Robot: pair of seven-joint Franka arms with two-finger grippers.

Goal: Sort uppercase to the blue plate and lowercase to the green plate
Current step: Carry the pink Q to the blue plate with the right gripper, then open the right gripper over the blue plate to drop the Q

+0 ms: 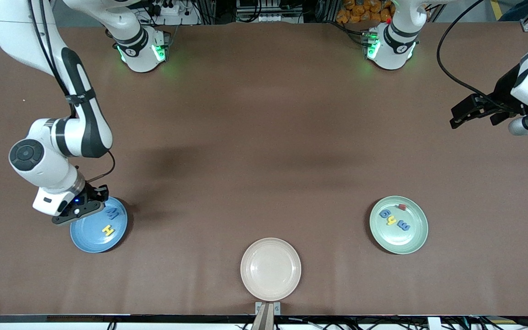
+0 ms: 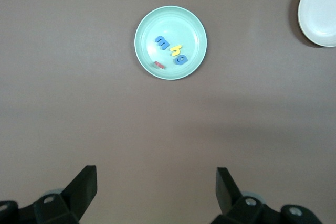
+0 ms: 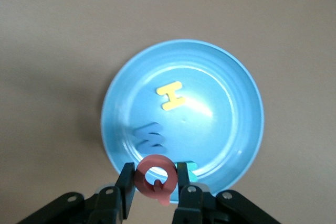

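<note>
Right gripper hangs over the blue plate, at the rim toward the right arm's end of the table; we find its fingers letting go of the red Q, which stands upright between them. On that plate lie the yellow H and blue M, flat. Left gripper waits aloft with its fingers spread wide. We read blue g, a yellow letter and blue m on the green plate, with a small red piece beside them.
</note>
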